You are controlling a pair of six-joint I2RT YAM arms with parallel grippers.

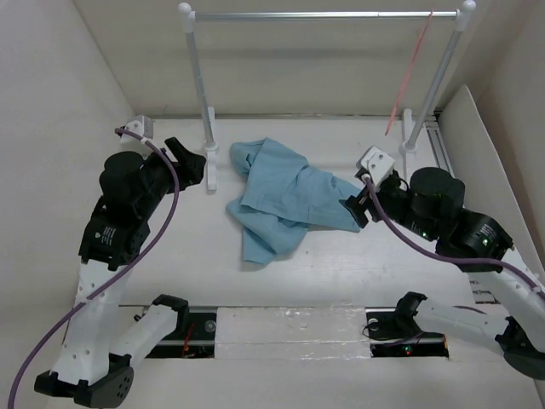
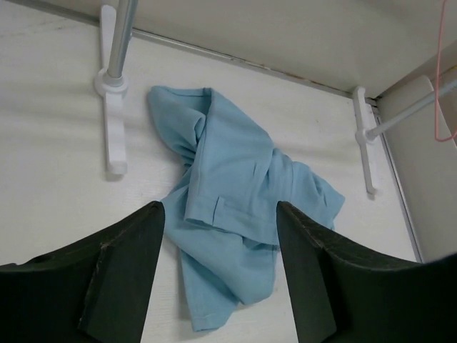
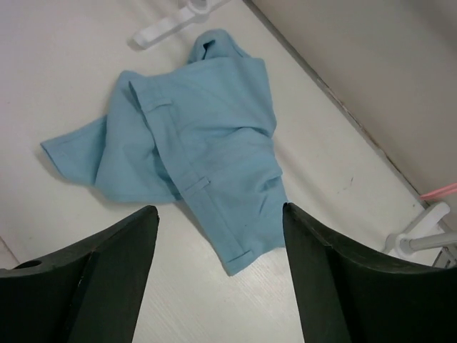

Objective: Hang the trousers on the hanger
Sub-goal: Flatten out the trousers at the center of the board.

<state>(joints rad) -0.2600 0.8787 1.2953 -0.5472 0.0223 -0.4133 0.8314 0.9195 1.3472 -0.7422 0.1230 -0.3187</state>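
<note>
We look down from high above and behind; the two wrist cameras look down closer, from left and right. All share the trousers [image 1: 281, 200] on the worktop [image 1: 358, 264].

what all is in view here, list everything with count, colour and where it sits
trousers: 1, light blue, crumpled on the table between the two arms
hanger: 1, pink-red, hooked on the right end of the rack's rail, hanging at a slant
rack: 1, silver rail and posts with white knobs and white feet, at the far side of the table
table: 1, white, under everything
cables: 2, purple, one along each arm
left gripper: 1, black, open and empty, left of the trousers
right gripper: 1, black, open and empty, near the trousers' right edge
</note>
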